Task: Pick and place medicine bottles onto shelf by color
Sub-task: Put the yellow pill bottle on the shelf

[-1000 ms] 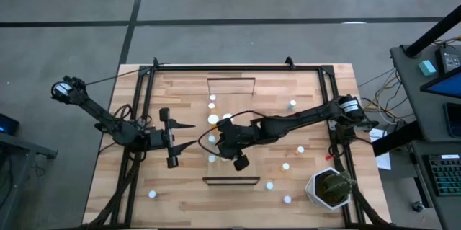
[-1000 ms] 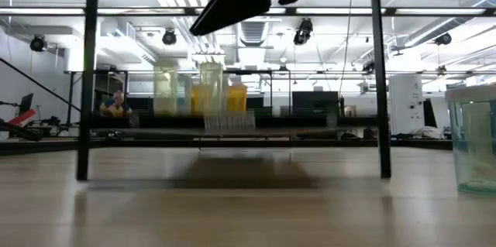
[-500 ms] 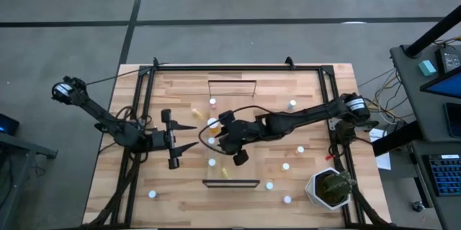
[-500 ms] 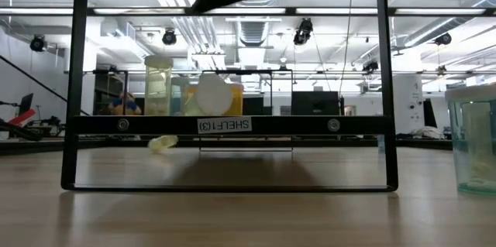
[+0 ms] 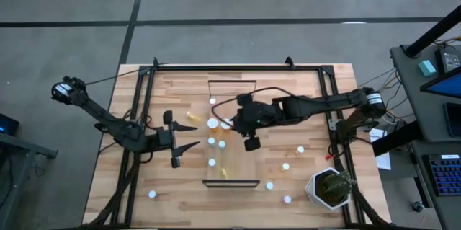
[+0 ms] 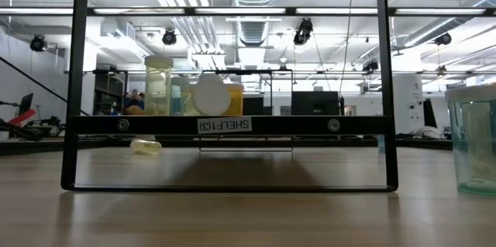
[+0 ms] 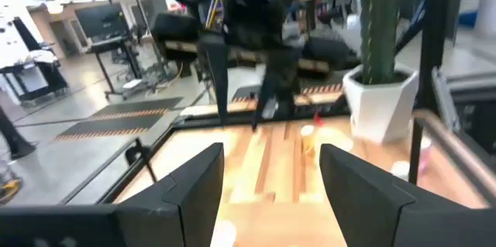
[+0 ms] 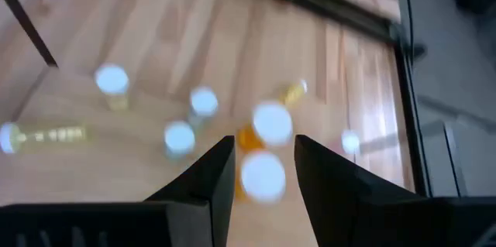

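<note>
Right gripper (image 5: 232, 123): hangs above the middle of the shelf, jaws parted and holding nothing, in what looks like the gap between a release and the next pick.

Left gripper (image 5: 189, 135): waits over the left half of the desk, jaws spread wide and empty, well clear of the shelf.

Shelf (image 5: 245, 93): a light-wood plank lying lengthwise on the desk (image 5: 317, 93), its near rail (image 6: 232, 125) labelled "SHELF (3)" in the low view.

Medicine bottles on the shelf: several white-capped bottles (image 5: 213, 122) cluster under and beside the right gripper; in the right wrist view an orange-bodied one (image 8: 256, 133) stands just ahead of its fingers (image 8: 203, 179). Grouping by colour looks only partly done.

Toppled bottles: one yellowish bottle (image 5: 191, 116) lies on its side on the desk left of the shelf, another (image 5: 222, 173) on the plank's near end; both probably need righting.

Loose bottles: more white caps (image 5: 285, 166) are scattered to the right, near the potted cactus (image 5: 333, 188), and one (image 5: 152, 195) at the near left, not yet sorted.
</note>
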{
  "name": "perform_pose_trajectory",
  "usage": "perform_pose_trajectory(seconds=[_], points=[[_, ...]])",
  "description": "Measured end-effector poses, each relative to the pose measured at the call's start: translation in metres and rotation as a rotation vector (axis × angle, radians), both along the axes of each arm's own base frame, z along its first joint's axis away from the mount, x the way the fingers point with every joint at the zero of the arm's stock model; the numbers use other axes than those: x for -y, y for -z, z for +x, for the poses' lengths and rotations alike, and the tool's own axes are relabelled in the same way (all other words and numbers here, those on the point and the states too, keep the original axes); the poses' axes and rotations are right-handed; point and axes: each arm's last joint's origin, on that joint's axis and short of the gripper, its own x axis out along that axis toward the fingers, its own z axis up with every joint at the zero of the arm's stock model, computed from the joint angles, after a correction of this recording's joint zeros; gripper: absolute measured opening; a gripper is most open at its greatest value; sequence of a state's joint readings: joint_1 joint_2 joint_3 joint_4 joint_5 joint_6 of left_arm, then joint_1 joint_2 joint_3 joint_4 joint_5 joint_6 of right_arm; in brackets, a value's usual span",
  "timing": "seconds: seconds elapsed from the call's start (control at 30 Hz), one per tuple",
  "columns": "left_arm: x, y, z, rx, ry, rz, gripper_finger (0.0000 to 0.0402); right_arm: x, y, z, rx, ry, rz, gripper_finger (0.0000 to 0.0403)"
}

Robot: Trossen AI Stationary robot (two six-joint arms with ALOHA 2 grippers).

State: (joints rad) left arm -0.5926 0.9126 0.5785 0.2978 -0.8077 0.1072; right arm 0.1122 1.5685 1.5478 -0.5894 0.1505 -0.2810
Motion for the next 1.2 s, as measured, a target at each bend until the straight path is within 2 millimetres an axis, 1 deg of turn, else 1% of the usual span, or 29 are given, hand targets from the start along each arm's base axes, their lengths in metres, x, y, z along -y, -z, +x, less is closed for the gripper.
perform_pose_trajectory(seconds=[0.1, 0.17, 0.33, 0.43, 0.53, 0.63, 0.7, 0.77, 0.87, 0.97, 1.1, 1.2], points=[[-0.005, 0.007, -0.001, -0.074, -0.026, -0.013, 0.0198, 0.005, -0.001, -0.005, -0.028, 0.028, 0.015, 0.0120], [-0.013, 0.014, -0.003, -0.142, -0.071, -0.056, 0.0198, 0.007, -0.001, -0.007, -0.036, 0.033, 0.016, 0.0121], [-0.044, 0.040, -0.005, -0.394, -0.162, -0.197, 0.0198, 0.015, -0.005, -0.015, -0.056, -0.004, 0.035, 0.0122], [-0.066, 0.055, -0.006, -0.543, -0.230, -0.235, 0.0198, 0.026, -0.012, -0.022, -0.059, -0.013, 0.073, 0.0119], [-0.088, 0.068, -0.003, -0.667, -0.260, -0.183, 0.0198, 0.040, -0.019, -0.027, -0.033, -0.005, 0.124, 0.0118], [-0.110, 0.078, 0.005, -0.761, -0.203, -0.149, 0.0198, 0.056, -0.021, -0.029, -0.026, 0.011, 0.164, 0.0118], [-0.121, 0.086, 0.010, -0.822, -0.151, -0.133, 0.0198, 0.064, -0.021, -0.030, -0.025, 0.020, 0.185, 0.0118], [-0.130, 0.093, 0.016, -0.872, -0.146, -0.101, 0.0198, 0.071, -0.021, -0.030, -0.025, 0.025, 0.202, 0.0116], [-0.138, 0.104, 0.023, -0.934, -0.135, -0.045, 0.0198, 0.074, -0.021, -0.031, -0.024, 0.012, 0.225, 0.0116], [-0.140, 0.115, 0.029, -0.988, -0.103, -0.012, 0.0198, 0.074, -0.021, -0.031, -0.024, 0.013, 0.225, 0.0116], [-0.141, 0.133, 0.034, -1.085, -0.055, -0.026, 0.0198, 0.074, -0.023, -0.032, -0.015, 0.018, 0.232, 0.0116], [-0.142, 0.143, 0.040, -1.106, -0.051, -0.020, 0.0198, 0.074, -0.023, -0.032, -0.015, 0.035, 0.251, 0.0116]])
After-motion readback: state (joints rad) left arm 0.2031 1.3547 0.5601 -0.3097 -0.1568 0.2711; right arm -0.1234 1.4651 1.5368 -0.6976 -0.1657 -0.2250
